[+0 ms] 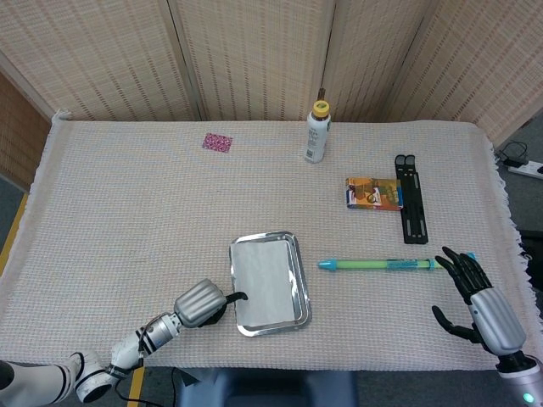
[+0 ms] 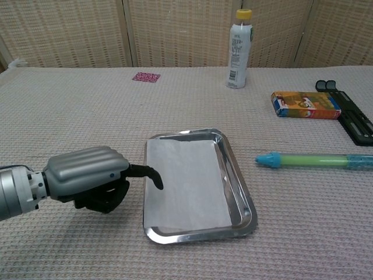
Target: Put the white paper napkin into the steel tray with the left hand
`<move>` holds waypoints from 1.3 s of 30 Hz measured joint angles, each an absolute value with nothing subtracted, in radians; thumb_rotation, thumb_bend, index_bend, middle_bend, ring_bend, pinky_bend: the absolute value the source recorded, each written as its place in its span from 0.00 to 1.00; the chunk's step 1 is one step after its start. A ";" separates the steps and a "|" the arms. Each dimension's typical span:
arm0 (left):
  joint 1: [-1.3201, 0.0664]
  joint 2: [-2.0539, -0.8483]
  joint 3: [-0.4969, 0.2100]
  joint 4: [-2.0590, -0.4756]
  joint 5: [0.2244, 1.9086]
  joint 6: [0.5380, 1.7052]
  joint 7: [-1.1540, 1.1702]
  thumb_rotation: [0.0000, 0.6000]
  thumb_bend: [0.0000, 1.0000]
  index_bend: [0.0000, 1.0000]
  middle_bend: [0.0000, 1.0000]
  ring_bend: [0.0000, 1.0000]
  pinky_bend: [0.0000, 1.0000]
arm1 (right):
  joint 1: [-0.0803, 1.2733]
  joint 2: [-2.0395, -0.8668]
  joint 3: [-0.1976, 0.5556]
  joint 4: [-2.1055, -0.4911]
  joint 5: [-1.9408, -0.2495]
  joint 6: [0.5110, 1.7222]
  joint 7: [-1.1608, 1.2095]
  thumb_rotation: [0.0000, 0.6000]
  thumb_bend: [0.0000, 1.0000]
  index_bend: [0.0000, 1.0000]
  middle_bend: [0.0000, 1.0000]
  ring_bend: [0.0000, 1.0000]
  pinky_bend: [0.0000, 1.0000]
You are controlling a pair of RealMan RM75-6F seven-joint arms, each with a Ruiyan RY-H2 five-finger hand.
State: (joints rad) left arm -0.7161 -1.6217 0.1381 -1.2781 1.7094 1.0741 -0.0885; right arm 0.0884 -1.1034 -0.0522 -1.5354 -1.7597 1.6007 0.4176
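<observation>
The napkin (image 2: 185, 184) lies with its left edge over the tray's left rim, so the left hand (image 2: 87, 178), fingers curled and empty, should push the paper edge to the right, into the tray.

Bright, even light from overhead in both views, nothing dim. Shadows are soft and short: a faint one under the left hand (image 2: 87, 185), another beside the bottle (image 1: 316, 132). The tray (image 2: 234, 169) rim throws small glints. Focus is sharp throughout; the head view bends slightly at its edges.
</observation>
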 measured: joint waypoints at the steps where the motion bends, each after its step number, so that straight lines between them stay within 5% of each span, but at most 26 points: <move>1: -0.716 -1.625 0.139 -1.274 1.711 1.073 -0.090 1.00 1.00 0.29 1.00 0.97 1.00 | 0.088 -1.103 -0.053 -1.536 -1.762 1.604 0.419 1.00 0.44 0.00 0.00 0.00 0.00; 39: -0.726 -1.765 0.132 -1.113 1.734 1.036 -0.142 1.00 1.00 0.31 1.00 0.97 1.00 | 0.042 -1.069 -0.049 -1.569 -1.769 1.697 0.437 1.00 0.44 0.00 0.00 0.00 0.00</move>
State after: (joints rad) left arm -0.7262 -1.7645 0.1316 -1.1131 1.7336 1.0363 -0.1421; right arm 0.0423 -1.0687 -0.0490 -1.5695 -1.7694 1.6965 0.4367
